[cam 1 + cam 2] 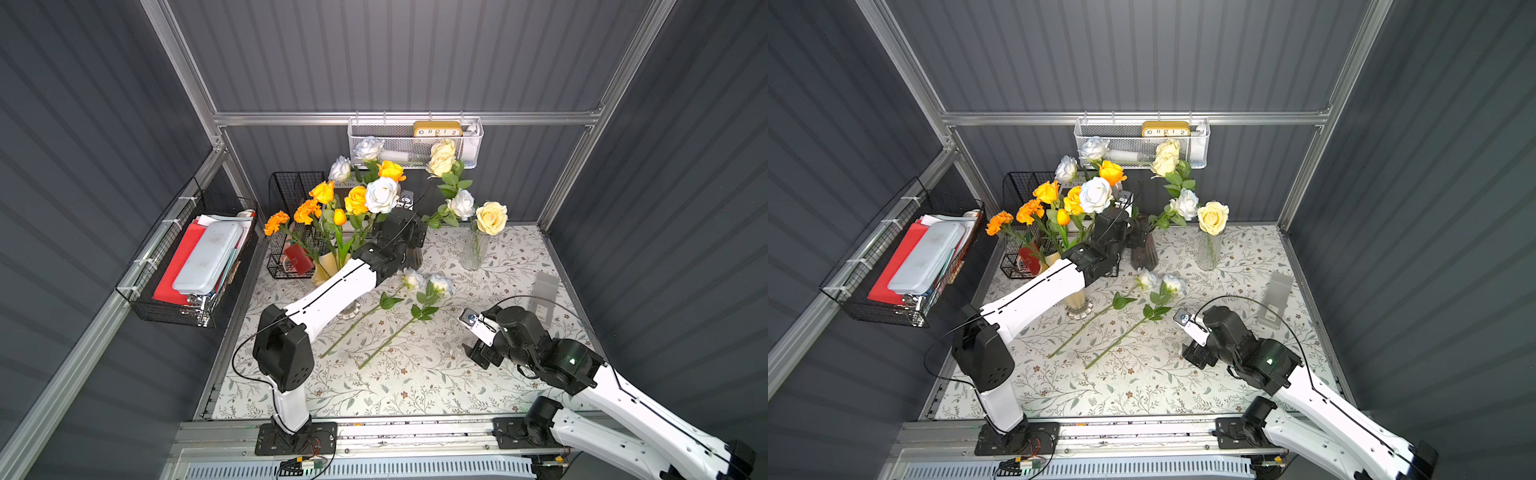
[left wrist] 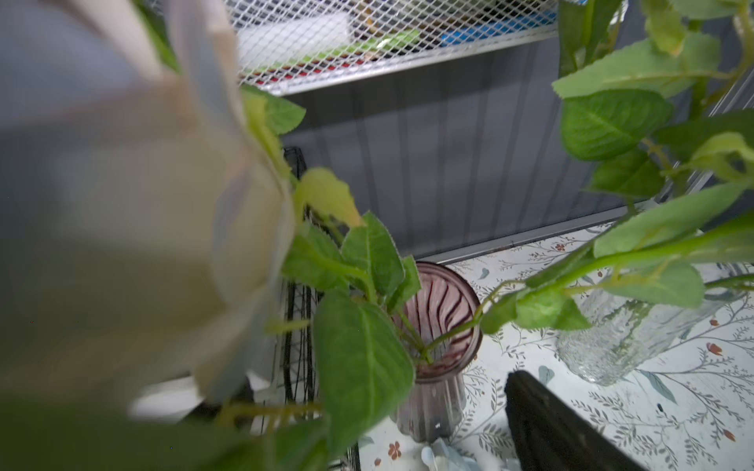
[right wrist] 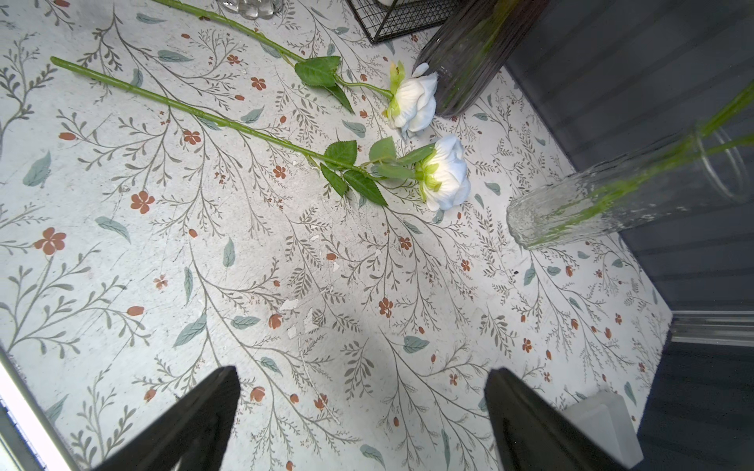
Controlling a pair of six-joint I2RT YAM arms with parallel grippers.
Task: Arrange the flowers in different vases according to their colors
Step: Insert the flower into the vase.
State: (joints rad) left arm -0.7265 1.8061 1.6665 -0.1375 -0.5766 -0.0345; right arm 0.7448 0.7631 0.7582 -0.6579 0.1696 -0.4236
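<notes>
My left gripper (image 1: 1136,239) hangs open just above the dark purple vase (image 2: 438,326). Only one of its fingers (image 2: 546,424) shows, and it touches nothing. Green stems stand in that vase, and a white rose (image 1: 381,194) blooms right over the gripper. The creamy-yellow vase (image 1: 326,266) holds yellow-orange roses (image 1: 356,199) and marigolds (image 1: 276,222). Cream roses (image 1: 491,217) stand in the clear vase (image 1: 473,249). Two bluish-white roses (image 3: 416,100) (image 3: 446,173) lie on the cloth. My right gripper (image 3: 361,407) hovers open and empty near the table's right side, short of them.
A frosted flat box (image 1: 544,295) lies at the right edge behind the right arm. A black wire basket (image 1: 291,199) stands behind the yellow vase. Another basket (image 1: 195,266) hangs on the left wall, and a white mesh one (image 1: 415,145) on the back rail.
</notes>
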